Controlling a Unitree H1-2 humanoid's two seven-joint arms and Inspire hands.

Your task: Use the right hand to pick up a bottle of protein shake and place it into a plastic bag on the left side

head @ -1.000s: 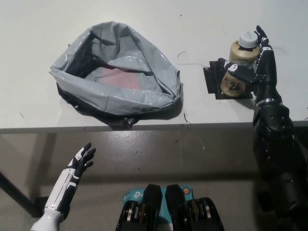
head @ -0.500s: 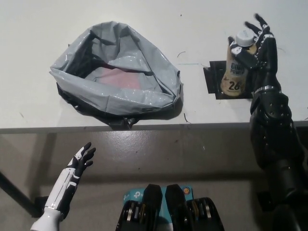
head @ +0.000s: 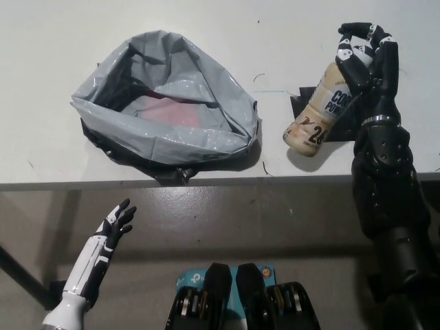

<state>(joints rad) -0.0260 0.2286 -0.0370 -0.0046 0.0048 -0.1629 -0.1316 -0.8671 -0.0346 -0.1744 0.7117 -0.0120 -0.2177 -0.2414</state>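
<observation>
White and smooth, the table (head: 55,158) fills the upper part of our head view, its front edge running across the middle with darker floor below. We see the plastic bag (head: 165,113) lying on the left of it, a wide grey crinkled sack of glossy film, its mouth gaping upward and its rim slumped in soft folds, with something pinkish showing at the bottom. Our black right hand (head: 359,49) reaches in over the far right and curls its fingers around the cap end of the bottle (head: 322,113), a beige, rounded plastic flask with printed lettering, tilted hard so that its base swings toward the bag over a small dark mat (head: 300,104). We judge the hold risky: gripped only near the top, the slick, bottom-heavy bottle could pivot further or slip free during the carry leftward. The limp rim could also fold inward if the base clips it, closing the opening. Our white left hand (head: 115,221) rests low at the left, below the table edge, fingers spread and empty.
</observation>
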